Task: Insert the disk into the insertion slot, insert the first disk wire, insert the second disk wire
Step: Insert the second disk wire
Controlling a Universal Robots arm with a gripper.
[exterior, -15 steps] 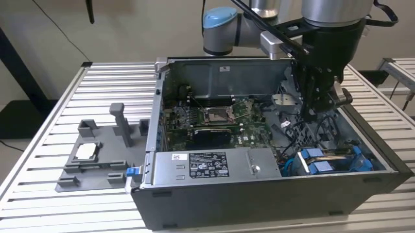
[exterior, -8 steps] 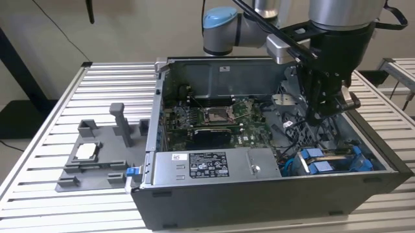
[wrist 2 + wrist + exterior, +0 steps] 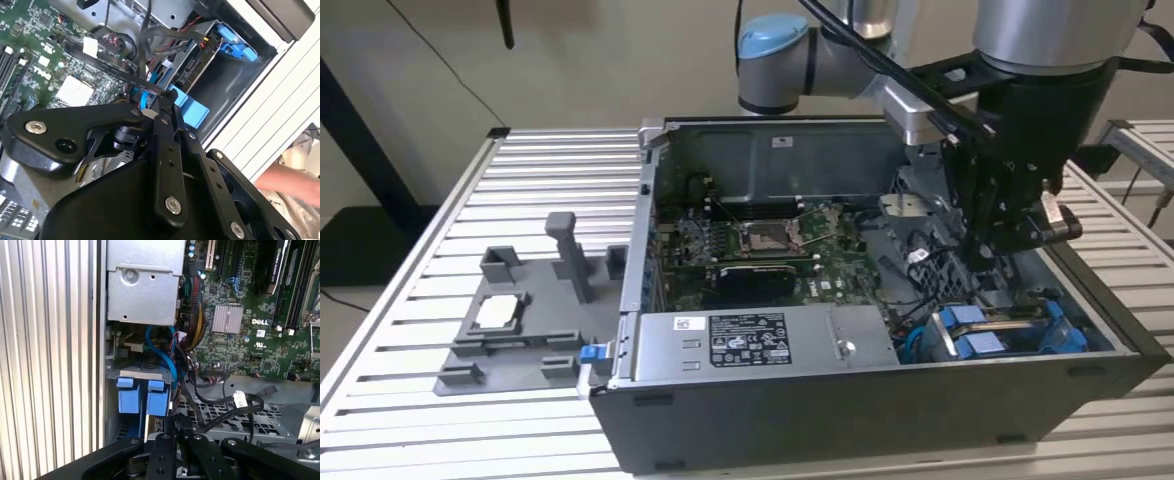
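Observation:
In the exterior view my gripper point(image 3: 986, 262) reaches down into the open computer case, just above the drive cage at the case's right end. Both wrist views show the gripper point(image 3: 167, 96) point(image 3: 175, 424) shut on the end of a black disk wire point(image 3: 117, 70) that runs back over the motherboard. The insertion slot point(image 3: 227, 82) lies just beyond the fingertips. The disk's blue frame point(image 3: 977, 340) point(image 3: 131, 396) sits in the cage, and most of the disk itself is hidden. A blue wire point(image 3: 165, 357) loops nearby.
The grey power-supply box point(image 3: 754, 340) fills the case's near side and the motherboard point(image 3: 774, 245) lies behind it. A grey fixture point(image 3: 520, 335) stands on the slatted table at the exterior view's left. Loose black cables point(image 3: 240, 401) cross the case floor. A person's hand point(image 3: 290, 185) shows outside the case.

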